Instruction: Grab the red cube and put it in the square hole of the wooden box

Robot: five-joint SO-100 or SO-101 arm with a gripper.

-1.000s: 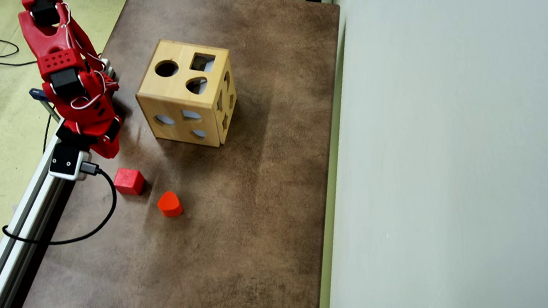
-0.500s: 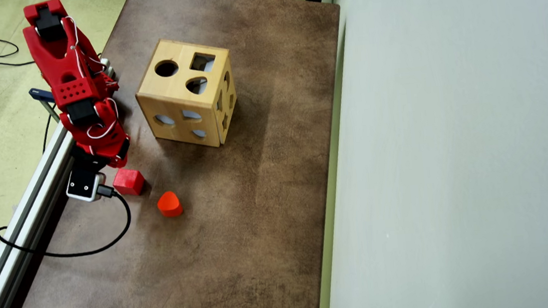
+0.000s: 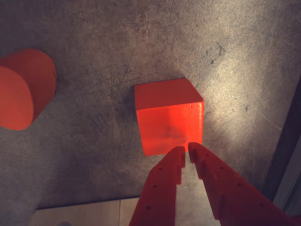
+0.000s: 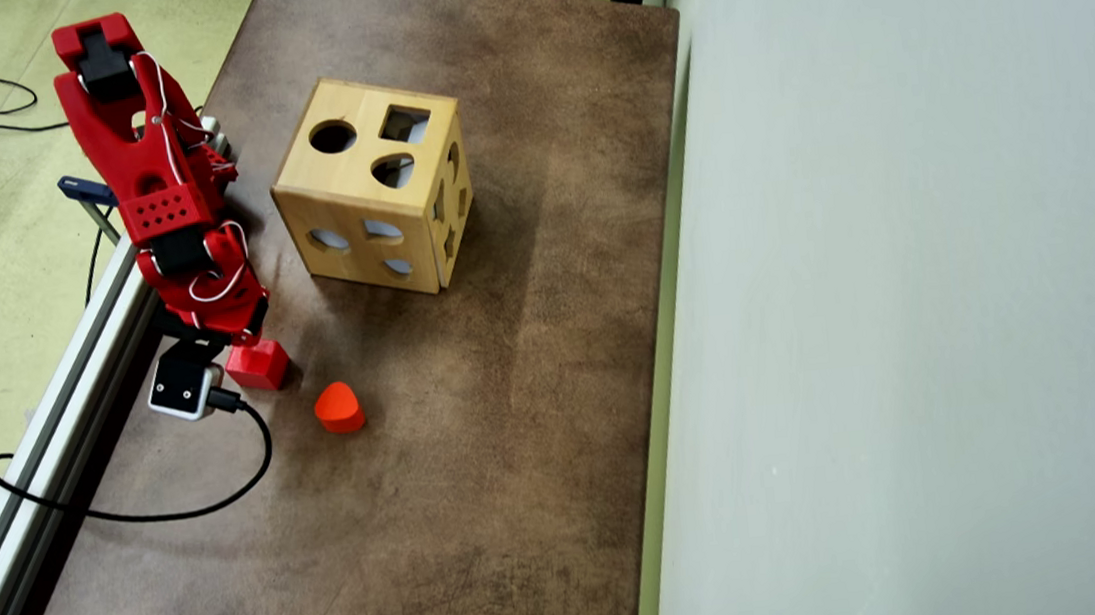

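Observation:
The red cube (image 3: 169,120) (image 4: 262,365) lies on the brown table, left of centre in the overhead view. My red gripper (image 3: 186,149) (image 4: 248,344) hangs right over the cube's far edge, its two fingertips almost touching each other and holding nothing. The wooden box (image 4: 373,186) stands further back on the table, apart from the gripper. Its top face carries the square hole (image 4: 404,123) beside a round hole and a heart-shaped one. A strip of pale wood from the box (image 3: 84,214) shows along the bottom of the wrist view.
An orange-red heart-shaped block (image 4: 339,408) (image 3: 23,89) lies close to the cube. A metal rail (image 4: 28,438) runs along the table's left edge, with a black cable (image 4: 140,512) looping from the wrist camera. A pale wall (image 4: 910,313) borders the right side.
The arm has swung down the overhead view toward the red cube, bringing the fingertips from higher up to right above its far edge. Cube, heart block and box have not moved.

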